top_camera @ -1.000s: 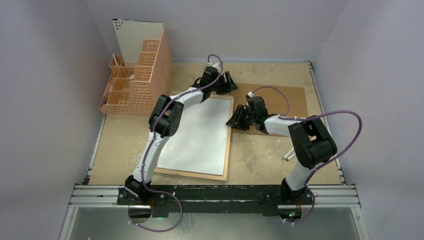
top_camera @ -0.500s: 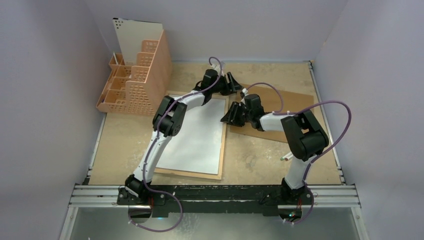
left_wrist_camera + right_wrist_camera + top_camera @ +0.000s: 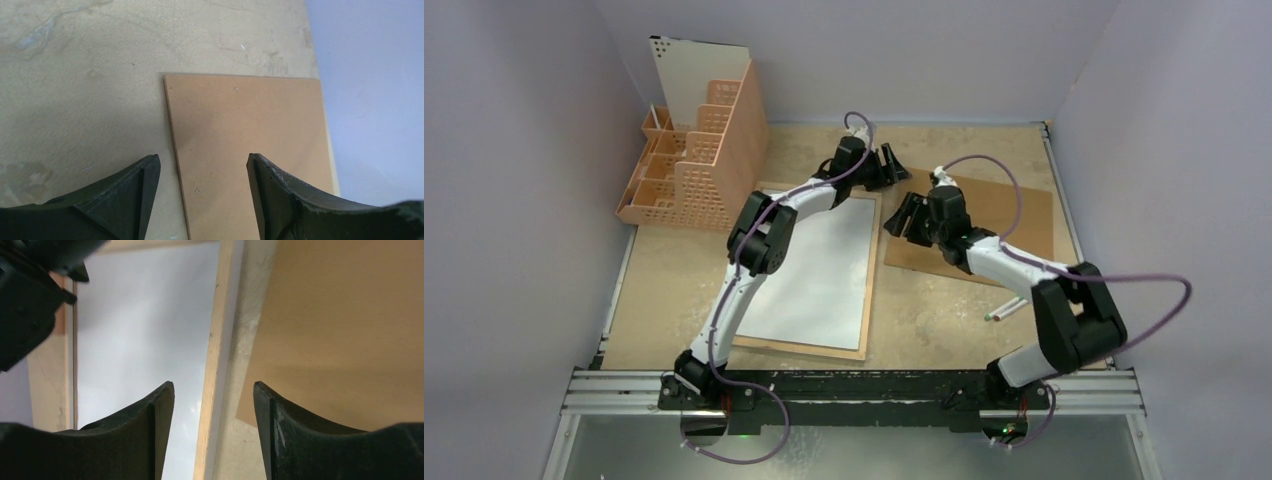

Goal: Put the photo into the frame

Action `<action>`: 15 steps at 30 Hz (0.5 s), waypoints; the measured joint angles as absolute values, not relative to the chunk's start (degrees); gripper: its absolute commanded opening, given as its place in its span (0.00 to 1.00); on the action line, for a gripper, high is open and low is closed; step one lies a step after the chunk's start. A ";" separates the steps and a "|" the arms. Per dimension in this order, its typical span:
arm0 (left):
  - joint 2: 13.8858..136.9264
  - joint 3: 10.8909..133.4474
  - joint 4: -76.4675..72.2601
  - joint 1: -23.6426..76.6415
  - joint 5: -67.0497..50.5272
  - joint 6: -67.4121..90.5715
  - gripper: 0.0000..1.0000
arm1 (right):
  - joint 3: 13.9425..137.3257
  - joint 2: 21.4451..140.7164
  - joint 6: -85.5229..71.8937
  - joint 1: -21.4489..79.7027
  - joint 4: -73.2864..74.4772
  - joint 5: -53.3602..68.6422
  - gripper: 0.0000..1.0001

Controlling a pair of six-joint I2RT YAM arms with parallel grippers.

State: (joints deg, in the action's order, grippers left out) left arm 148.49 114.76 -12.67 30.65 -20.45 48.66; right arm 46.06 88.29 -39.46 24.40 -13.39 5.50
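Note:
The frame [image 3: 804, 347] lies flat on the table, its light wood back rim up. A white sheet fills it, the photo [image 3: 816, 270] with its plain reverse showing. My left gripper [image 3: 892, 166] hangs open beyond the frame's far right corner. In its wrist view the fingers [image 3: 142, 185] straddle the left edge of the brown hardboard sheet [image 3: 250, 135] with nothing held. My right gripper [image 3: 903, 217] is open over the gap between frame and hardboard. Its wrist view shows the wood rim [image 3: 220, 330] between the fingers [image 3: 160, 410], the photo [image 3: 145, 315] to the left and the hardboard [image 3: 340, 325] to the right.
The hardboard [image 3: 984, 225] lies skewed at the right of the frame. A peach plastic organizer [image 3: 699, 165] with a white perforated board [image 3: 699, 75] stands at the far left. Two pens lie near the right arm. Walls close in the table on three sides.
My right gripper has pulled away from the frame's right edge toward the hardboard and its jaws have widened. The frame slid slightly left and the hardboard turned. The left gripper barely moved.

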 measured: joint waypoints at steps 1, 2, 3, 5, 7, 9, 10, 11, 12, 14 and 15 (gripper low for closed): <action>148.11 114.74 -11.66 30.70 -19.68 47.99 0.69 | 45.60 85.36 -39.75 24.25 -12.01 2.81 0.64; 147.83 114.74 -10.92 30.72 -19.14 47.22 0.70 | 45.36 83.53 -40.07 24.03 -10.92 0.95 0.65; 147.61 114.74 -10.22 30.74 -18.59 46.46 0.71 | 45.04 81.17 -40.64 23.62 -9.41 -1.48 0.66; 147.26 114.74 -9.41 30.76 -17.61 44.75 0.73 | 43.83 77.34 -42.81 21.63 -6.50 -5.21 0.66; 147.17 114.87 -9.30 30.79 -17.04 43.07 0.75 | 42.02 74.63 -45.10 18.92 -3.51 -7.35 0.66; 147.17 115.35 -9.26 30.79 -16.34 40.86 0.78 | 39.99 72.69 -47.86 16.49 0.38 -9.21 0.66; 147.22 115.70 -9.23 30.79 -15.99 40.05 0.80 | 39.16 72.16 -49.10 15.79 2.26 -9.61 0.66; 147.35 116.38 -9.30 30.79 -15.75 38.79 0.82 | 38.52 71.79 -50.06 15.57 3.79 -9.52 0.66; 147.61 117.14 -9.74 30.79 -15.44 37.67 0.84 | 37.54 71.33 -51.24 15.64 5.37 -9.10 0.66; 148.62 119.31 -11.62 30.79 -14.83 35.40 0.86 | 35.88 70.04 -53.17 15.77 8.05 -7.62 0.66; 149.27 120.40 -12.53 30.83 -14.50 34.61 0.86 | 35.22 69.32 -53.93 15.86 9.28 -6.72 0.66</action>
